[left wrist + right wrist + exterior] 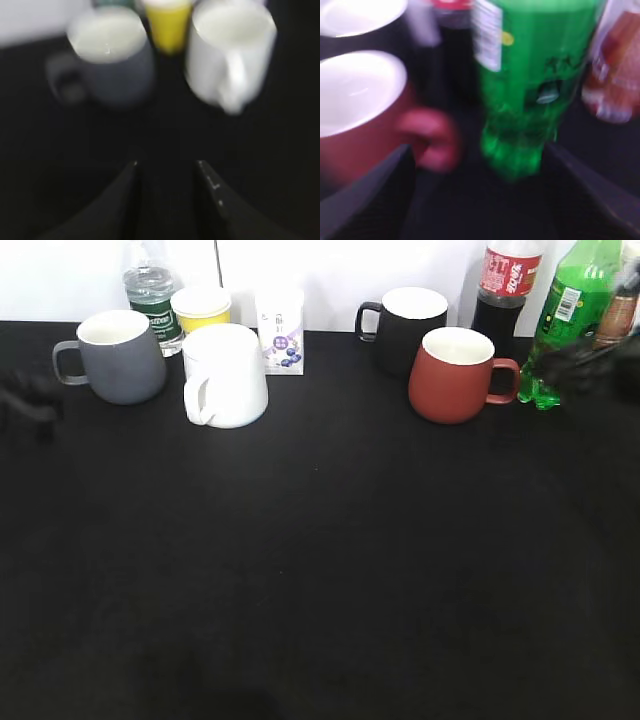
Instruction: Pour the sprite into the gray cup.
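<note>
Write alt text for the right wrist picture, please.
A blurry green Sprite bottle stands straight ahead between the open claw's two dark fingers, not yet gripped. A red mug sits left, a dark cola bottle behind.

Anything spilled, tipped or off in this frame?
The sprite stands at the table's right end, with the right gripper open around its base. No spill visible; the gray cup and other mugs stand upright.
</note>
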